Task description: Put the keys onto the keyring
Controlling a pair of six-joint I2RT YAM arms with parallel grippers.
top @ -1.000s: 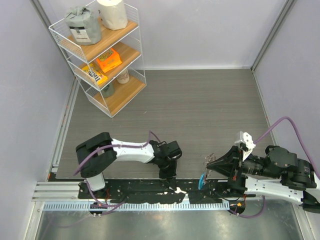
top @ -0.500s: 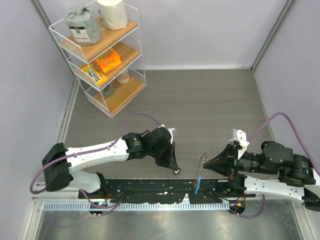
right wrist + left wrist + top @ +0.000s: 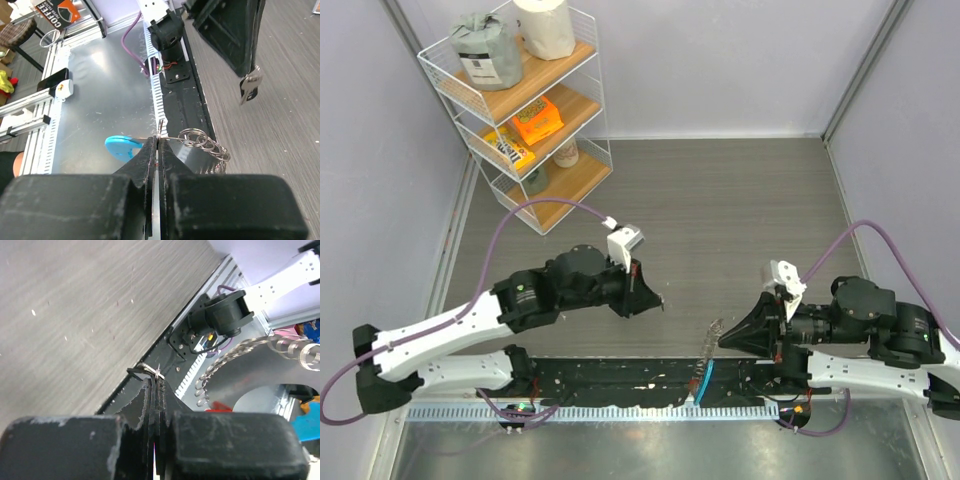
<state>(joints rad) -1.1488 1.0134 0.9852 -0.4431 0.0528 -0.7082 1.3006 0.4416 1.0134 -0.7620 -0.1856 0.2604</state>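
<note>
My left gripper [image 3: 653, 300] hangs above the wood floor, shut on a small silvery key [image 3: 661, 304] and a black-headed one. In the right wrist view those keys dangle from the left gripper's black fingers [image 3: 235, 35]. In the left wrist view only the keys' thin edges stick out past my left gripper [image 3: 155, 384]. My right gripper [image 3: 722, 335] is shut on the keyring [image 3: 712, 330], a short way right of the keys. Its blue tag [image 3: 704, 380] hangs below. In the right wrist view my right gripper [image 3: 159, 142] pinches the keyring's wire between the blue tag [image 3: 121, 146] and the linked rings [image 3: 206, 143].
A white wire shelf rack [image 3: 582, 62] with packets and jars stands at the back left. A black mat strip [image 3: 620, 385] and a metal rail run along the near edge, with a shiny metal plate [image 3: 650, 450] below. Grey walls close in both sides.
My left arm has stretched out and carried the keys up and away from the black mat. The right gripper has shifted left with the keyring, so the two are closer.
</note>
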